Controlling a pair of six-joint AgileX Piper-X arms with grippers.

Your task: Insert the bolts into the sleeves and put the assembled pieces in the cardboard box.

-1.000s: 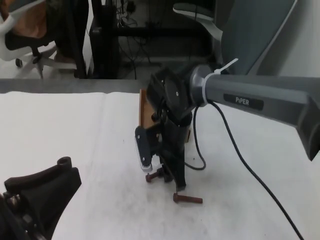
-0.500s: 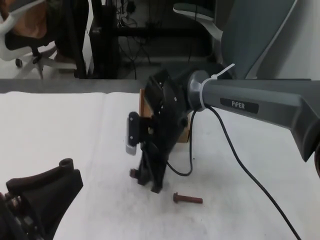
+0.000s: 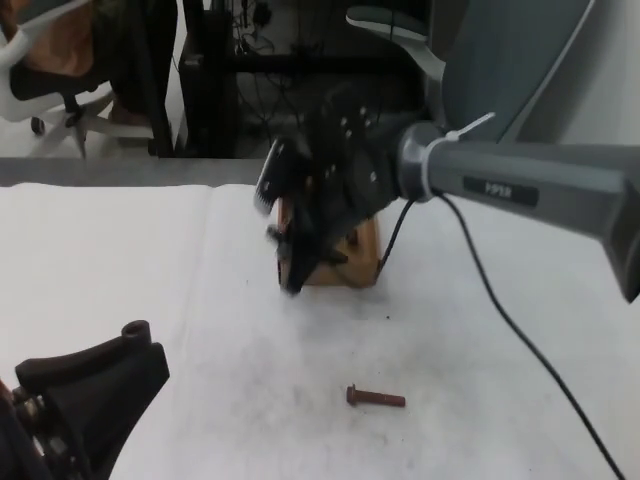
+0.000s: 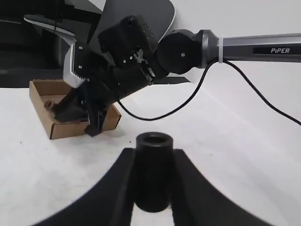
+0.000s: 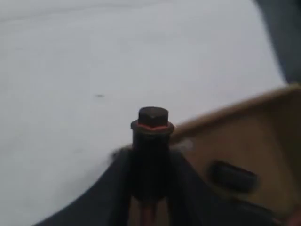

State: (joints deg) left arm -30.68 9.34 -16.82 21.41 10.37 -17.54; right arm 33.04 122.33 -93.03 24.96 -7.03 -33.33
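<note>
My right gripper (image 3: 287,245) hangs over the near left corner of the cardboard box (image 3: 362,258), shut on an assembled piece (image 5: 151,141): a dark sleeve with a bolt's hexagonal head on top. The box's wall (image 5: 235,136) lies just beside that piece. A loose reddish bolt (image 3: 376,398) lies flat on the white table, nearer the front. At the front left, my left gripper (image 4: 154,188) is shut on an upright black sleeve (image 4: 154,165), whose open end (image 3: 133,328) pokes up. From the left wrist, the right gripper (image 4: 75,106) shows at the box (image 4: 40,89).
A black cable (image 3: 500,330) trails from the right arm over the table. Inside the box lies a dark piece (image 5: 233,176). Office chairs and desk legs stand beyond the table's far edge. White table spreads around the loose bolt.
The right arm rose from the table beside the loose bolt and swung back to the box, carrying its piece. The left arm barely moved.
</note>
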